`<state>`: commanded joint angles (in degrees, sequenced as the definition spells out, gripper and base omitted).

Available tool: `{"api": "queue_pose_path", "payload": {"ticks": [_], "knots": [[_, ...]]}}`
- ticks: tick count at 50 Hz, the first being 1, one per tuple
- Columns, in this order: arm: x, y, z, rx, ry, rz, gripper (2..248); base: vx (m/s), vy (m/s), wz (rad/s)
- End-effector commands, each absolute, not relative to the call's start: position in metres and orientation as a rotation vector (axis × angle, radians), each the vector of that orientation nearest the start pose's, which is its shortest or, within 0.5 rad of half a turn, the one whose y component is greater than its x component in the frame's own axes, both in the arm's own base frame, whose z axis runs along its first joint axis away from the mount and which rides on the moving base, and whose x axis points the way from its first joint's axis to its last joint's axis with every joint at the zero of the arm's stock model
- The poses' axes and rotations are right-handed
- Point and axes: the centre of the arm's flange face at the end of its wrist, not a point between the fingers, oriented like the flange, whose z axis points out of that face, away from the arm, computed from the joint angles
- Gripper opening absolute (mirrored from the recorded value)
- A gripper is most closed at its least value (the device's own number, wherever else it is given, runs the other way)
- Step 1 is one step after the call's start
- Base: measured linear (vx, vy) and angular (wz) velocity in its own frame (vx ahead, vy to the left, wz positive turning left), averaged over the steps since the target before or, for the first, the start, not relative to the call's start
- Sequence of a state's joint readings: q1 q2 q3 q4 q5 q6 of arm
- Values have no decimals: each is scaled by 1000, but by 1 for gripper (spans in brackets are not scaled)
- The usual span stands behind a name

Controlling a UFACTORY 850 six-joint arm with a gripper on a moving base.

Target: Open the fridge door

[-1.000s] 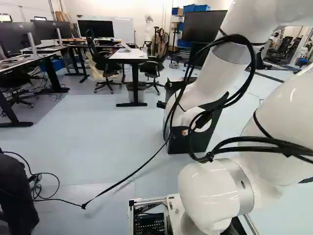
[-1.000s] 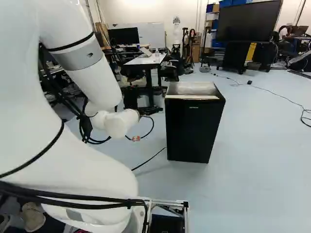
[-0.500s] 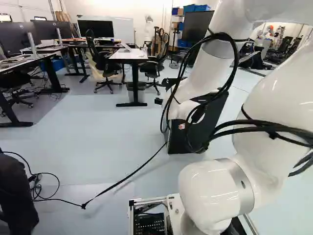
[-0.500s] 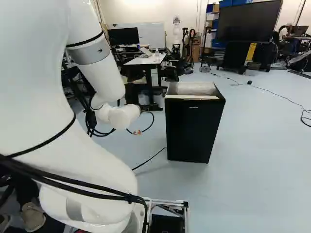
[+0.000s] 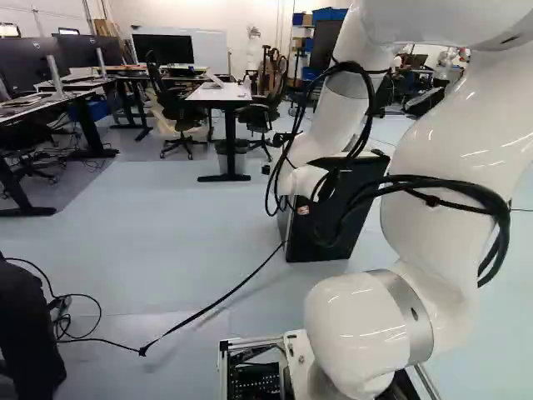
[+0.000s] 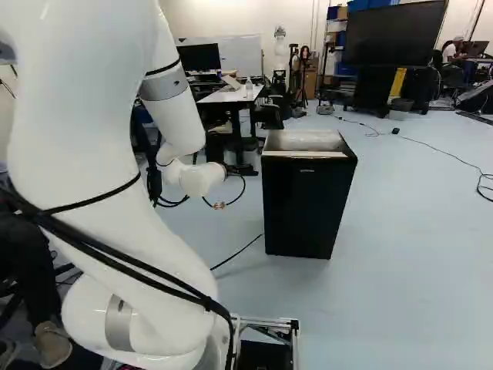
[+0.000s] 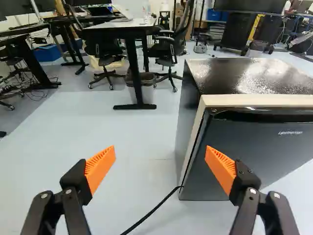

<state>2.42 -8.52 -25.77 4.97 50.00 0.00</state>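
Observation:
My gripper (image 5: 281,139) shows only as small dark parts past the white wrist in the left base view. In the wrist view the gripper (image 7: 160,159) stands open, its orange pads wide apart with floor between them. The black fridge (image 6: 308,204) is upright on the floor, its door closed. Ahead of the gripper and to one side, the fridge door (image 7: 259,152) has a pale strip along its top and side edges. One finger overlaps the door near that side edge; contact cannot be told. In the left base view the arm partly hides the fridge (image 5: 354,208).
A black cable (image 7: 151,210) runs along the floor to the fridge's foot. Beyond stand a white-topped desk (image 6: 231,94), office chairs (image 5: 260,112) and a large screen on a stand (image 6: 393,32). More desks line the far side of the left base view.
The arm has swung and bent: its wrist shifts left in the left base view and slightly right, nearer the fridge, in the right base view. The base and fridge have stayed put.

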Motion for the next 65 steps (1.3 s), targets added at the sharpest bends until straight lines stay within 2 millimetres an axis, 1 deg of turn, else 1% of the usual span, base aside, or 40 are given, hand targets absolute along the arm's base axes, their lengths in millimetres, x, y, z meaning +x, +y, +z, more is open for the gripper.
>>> {"api": "queue_pose_path", "payload": {"ticks": [20,30,46,65], "knots": [[433,10,332,-2665,228,-1704,247,0,0,0],[438,10,331,-2672,311,-1706,247,0,0,0],[441,10,330,-2673,439,-1716,247,0,0,0],[446,16,330,-2662,577,-1730,247,0,0,0]]}}
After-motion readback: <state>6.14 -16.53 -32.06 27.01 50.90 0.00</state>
